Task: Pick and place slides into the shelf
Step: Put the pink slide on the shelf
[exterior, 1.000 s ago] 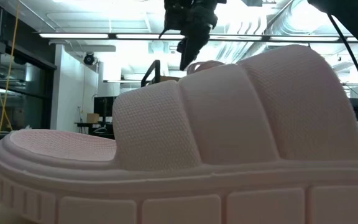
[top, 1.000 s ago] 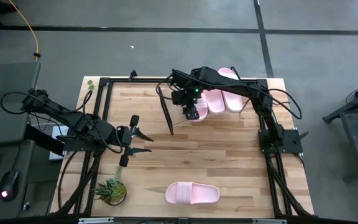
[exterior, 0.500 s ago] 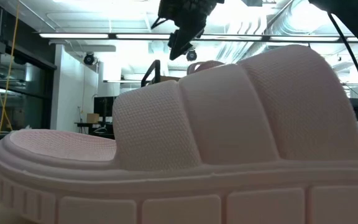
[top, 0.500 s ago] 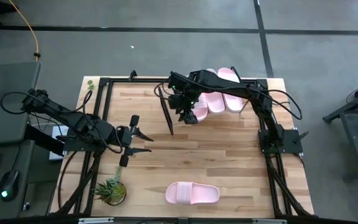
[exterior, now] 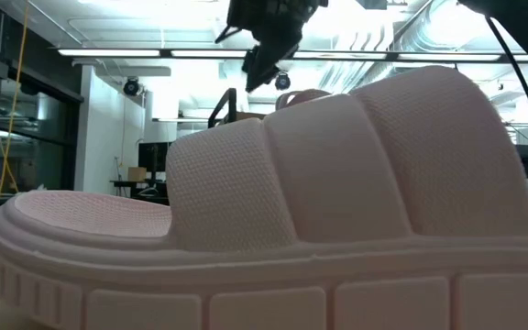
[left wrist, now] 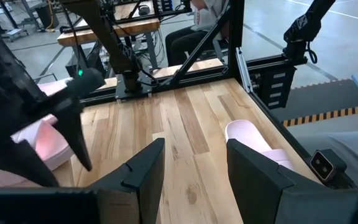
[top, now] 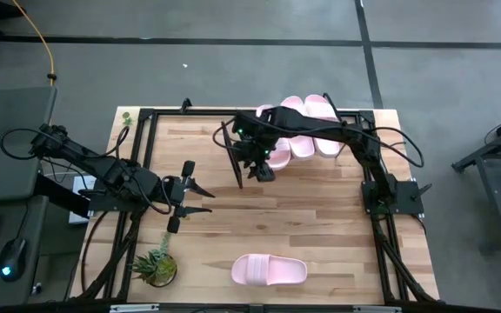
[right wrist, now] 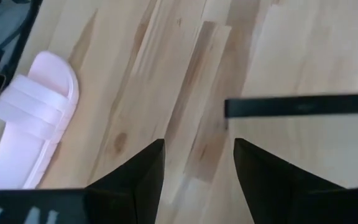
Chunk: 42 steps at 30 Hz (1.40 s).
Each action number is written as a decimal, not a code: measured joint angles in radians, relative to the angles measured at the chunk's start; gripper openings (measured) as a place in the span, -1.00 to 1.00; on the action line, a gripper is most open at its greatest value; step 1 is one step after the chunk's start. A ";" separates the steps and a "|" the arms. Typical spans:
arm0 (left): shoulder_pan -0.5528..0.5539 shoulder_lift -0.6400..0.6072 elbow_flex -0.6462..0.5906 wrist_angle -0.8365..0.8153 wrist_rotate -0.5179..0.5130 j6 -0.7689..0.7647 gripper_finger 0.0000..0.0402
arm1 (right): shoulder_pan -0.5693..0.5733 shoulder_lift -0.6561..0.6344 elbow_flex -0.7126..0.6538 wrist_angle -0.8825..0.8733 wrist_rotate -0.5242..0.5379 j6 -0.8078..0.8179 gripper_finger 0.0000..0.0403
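Looking straight down, the right end effector [top: 259, 167] hangs with its fingers parted and nothing between them, just off the shelf's [top: 233, 156] black frame. Three slides [top: 307, 130] lie side by side right behind it, at the far edge of the worktop [top: 320, 226]. The fourth slide [top: 270, 270] lies well apart from it, near the front edge. The left end effector [top: 190, 196] waits over the left part of the worktop, fingers likewise spread and empty; a small plant [top: 155, 267] sits near it toward the front.

From worktop height, the fourth slide [exterior: 273, 220] fills almost the whole picture, and the right end effector [exterior: 262, 62] shows above and behind its strap, up in the air.

The left wrist camera shows that arm's parted fingers [left wrist: 145, 168] over bare wood, with the fourth slide [left wrist: 253, 140] just past one fingertip and what seem to be the other slides [left wrist: 42, 140] partly hidden behind the right arm.

The right wrist camera shows its own spread fingers [right wrist: 148, 171] above the boards, the fourth slide [right wrist: 30, 118] well off to one side, and a black bar [right wrist: 303, 106] of the shelf frame close ahead.
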 joint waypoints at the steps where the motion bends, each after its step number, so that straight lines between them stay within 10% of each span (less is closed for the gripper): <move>1: 0.000 0.000 0.000 -0.001 0.000 0.000 -0.22 | 0.003 0.000 -0.017 0.001 -0.002 0.000 -0.09; 42: 0.000 0.000 0.000 -0.157 -0.020 -0.191 -0.22 | 0.329 -0.112 -0.132 0.025 0.121 0.189 -0.09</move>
